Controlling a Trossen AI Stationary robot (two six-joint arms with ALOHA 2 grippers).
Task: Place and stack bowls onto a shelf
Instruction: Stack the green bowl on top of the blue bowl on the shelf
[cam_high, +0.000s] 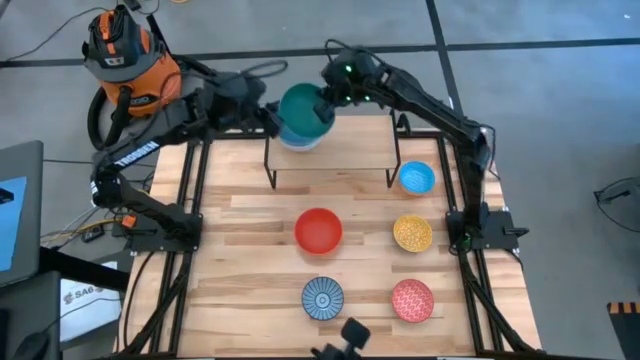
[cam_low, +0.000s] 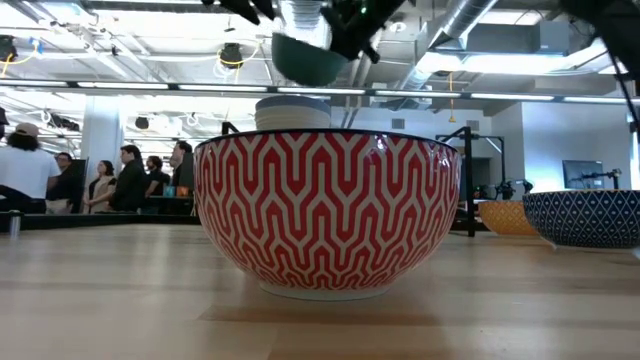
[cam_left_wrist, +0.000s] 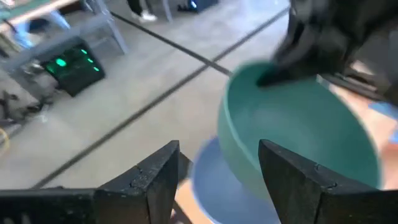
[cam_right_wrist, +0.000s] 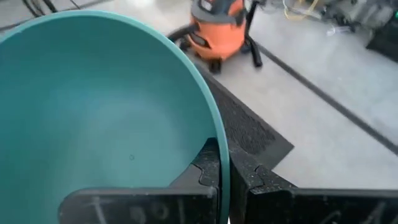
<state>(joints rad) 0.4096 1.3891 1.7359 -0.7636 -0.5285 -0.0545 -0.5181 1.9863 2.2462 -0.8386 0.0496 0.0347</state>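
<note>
Above the shelf's (cam_high: 330, 150) far left, the right gripper (cam_high: 330, 92) pinches the teal bowl's (cam_high: 305, 108) rim; the left gripper (cam_high: 268, 118) hovers beside it, fingers spread.

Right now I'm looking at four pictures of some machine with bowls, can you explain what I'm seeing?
It is a two-armed robot at a wooden table. One camera looks down from above, one sits at table height, one rides each wrist. The right end effector is shut on the rim of a teal bowl, held above stacked bowls on a small shelf. The left end effector is open beside it. Five more bowls wait on the table, the red one among them.
</note>
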